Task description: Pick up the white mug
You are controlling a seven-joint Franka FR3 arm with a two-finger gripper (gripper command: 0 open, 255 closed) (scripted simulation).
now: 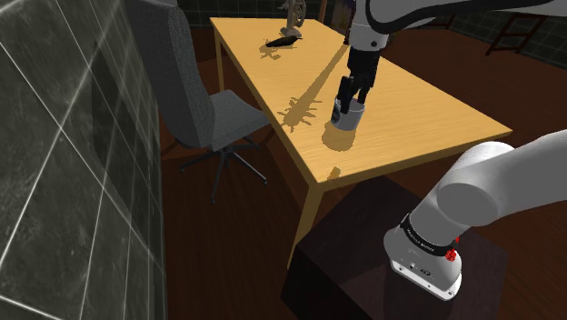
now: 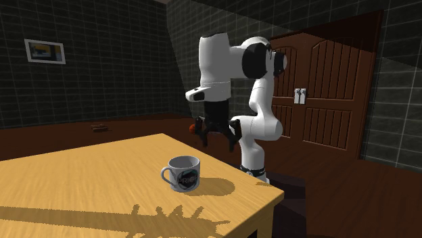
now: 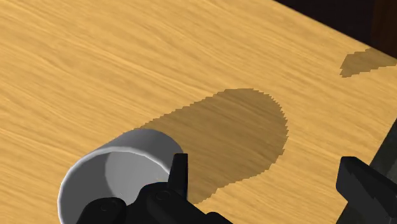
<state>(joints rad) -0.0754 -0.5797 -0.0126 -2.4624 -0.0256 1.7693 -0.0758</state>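
Fingers (image 3: 179, 175) spread wide, empty, above upright white-grey mug (image 2: 183, 173) bearing dark logo.

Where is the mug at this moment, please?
In the second exterior view the mug stands upright on the wooden table, near its right-hand corner. The open gripper hangs just above it and does not touch it.

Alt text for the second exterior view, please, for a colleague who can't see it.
A white mug stands upright near the corner of a wooden table, handle toward the view's left. The black gripper hangs open above and behind it, not touching; a brown door beyond.
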